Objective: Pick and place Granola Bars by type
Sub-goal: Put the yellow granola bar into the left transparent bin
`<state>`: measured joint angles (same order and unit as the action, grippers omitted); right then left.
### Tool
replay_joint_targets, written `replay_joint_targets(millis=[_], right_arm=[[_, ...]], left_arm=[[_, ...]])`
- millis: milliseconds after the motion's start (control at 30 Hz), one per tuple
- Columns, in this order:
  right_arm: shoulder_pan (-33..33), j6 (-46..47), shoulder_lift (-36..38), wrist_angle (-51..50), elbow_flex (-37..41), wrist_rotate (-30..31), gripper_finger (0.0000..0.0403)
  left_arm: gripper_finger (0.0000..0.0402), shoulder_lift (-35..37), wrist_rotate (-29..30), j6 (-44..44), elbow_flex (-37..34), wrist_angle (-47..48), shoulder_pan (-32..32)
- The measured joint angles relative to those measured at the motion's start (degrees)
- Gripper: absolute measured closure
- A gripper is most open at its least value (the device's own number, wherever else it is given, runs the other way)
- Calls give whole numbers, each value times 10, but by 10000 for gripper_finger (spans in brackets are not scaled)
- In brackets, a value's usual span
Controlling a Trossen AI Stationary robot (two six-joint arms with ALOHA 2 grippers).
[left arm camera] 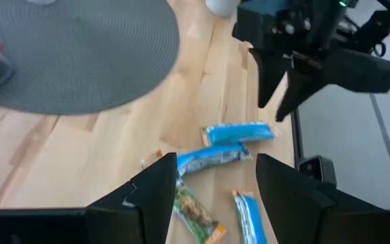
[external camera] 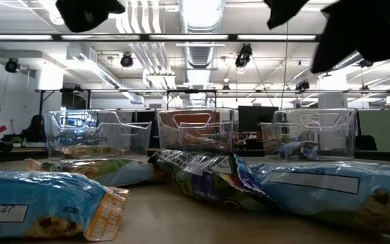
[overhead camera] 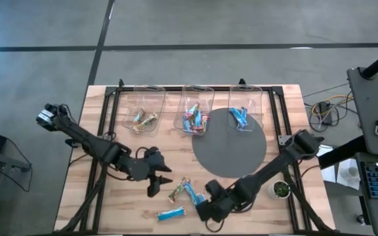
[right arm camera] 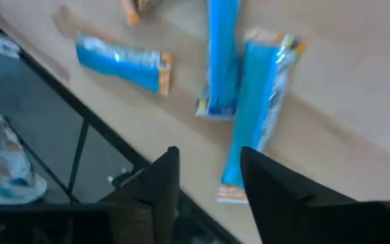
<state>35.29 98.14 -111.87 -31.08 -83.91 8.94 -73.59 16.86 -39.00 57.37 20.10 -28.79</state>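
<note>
Several wrapped granola bars lie flat on the wooden table near its near edge: three blue bars and a green-tan bar (overhead camera: 179,190). My left gripper (overhead camera: 159,185) hovers open just left of them; its wrist view shows the blue bars (left arm camera: 239,132) and the green bar (left arm camera: 195,213) ahead of its gripper (left arm camera: 215,196). My right gripper (overhead camera: 205,206) hangs open above the bars' right side, over a blue bar (right arm camera: 256,115). The left wrist view shows the right gripper (left arm camera: 273,108) clear of the table.
Three clear bins stand along the far edge, holding tan bars (overhead camera: 143,118), mixed dark bars (overhead camera: 194,119) and blue bars (overhead camera: 241,118). A round grey mat (overhead camera: 231,151) lies before them. A small potted plant (overhead camera: 281,189) stands near the right arm. The table's near edge is close.
</note>
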Motion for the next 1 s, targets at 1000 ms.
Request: replay_joint_targets(millis=[1000], right_arm=[[11,-34,-164,-290,-233,-18,124]], left_arm=[[216,113,64,-106,-126,-44,-24]])
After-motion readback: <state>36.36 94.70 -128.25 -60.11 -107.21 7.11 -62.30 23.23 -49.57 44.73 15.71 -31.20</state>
